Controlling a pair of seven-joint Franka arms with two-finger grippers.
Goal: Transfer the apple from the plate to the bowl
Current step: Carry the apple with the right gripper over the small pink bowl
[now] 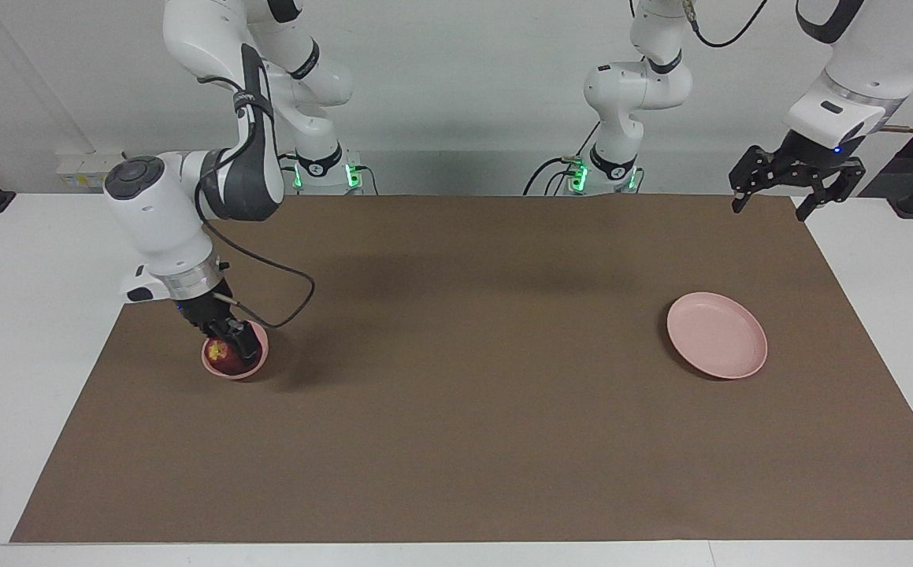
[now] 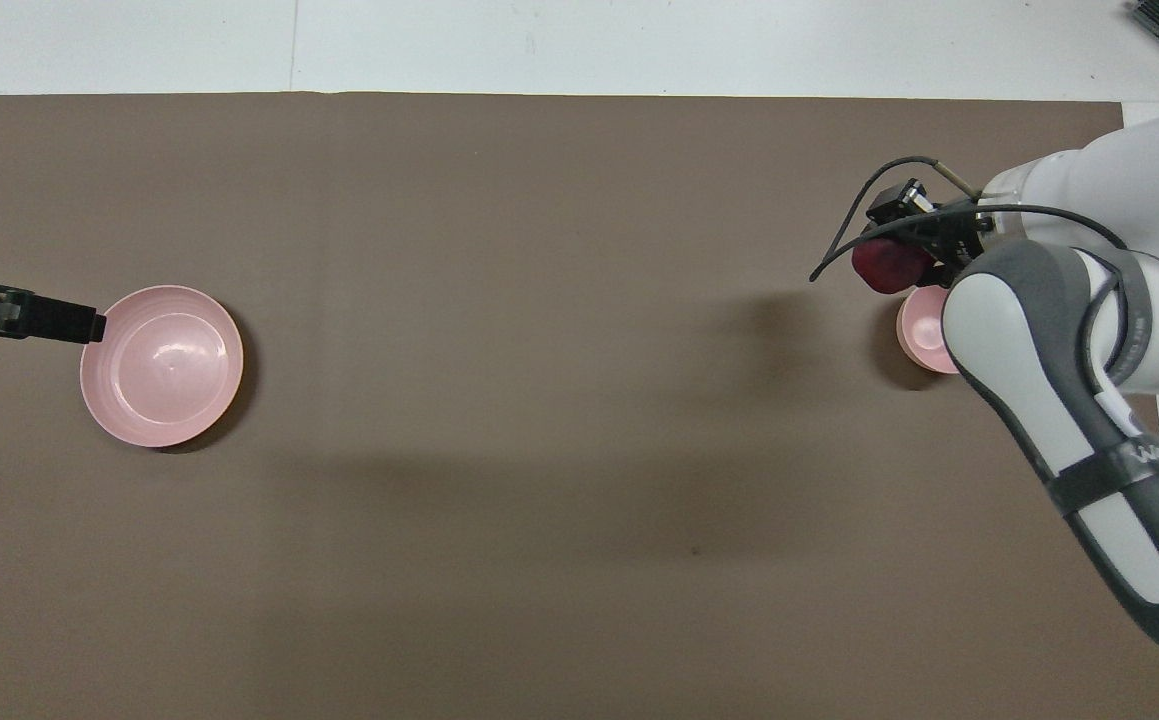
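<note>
Brown-matted desk [image 1: 456, 441]: right gripper [image 1: 229, 340], jaws pinching the apple [image 1: 222, 354], above and to one side of the bowl [image 1: 255, 364] at nine o'clock; left gripper [image 1: 795, 183], jaws spread, moves off to the side of the plate [image 1: 720, 346].

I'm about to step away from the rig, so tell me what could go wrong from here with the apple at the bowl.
The right gripper holds the small dark red apple at the small deep pale pink bowl, which sits near the brown mat's edge. Releasing off-centre could let the apple roll out. The jaws are still well above the rim, but coming down too low might nudge or tip the light bowl.
</note>
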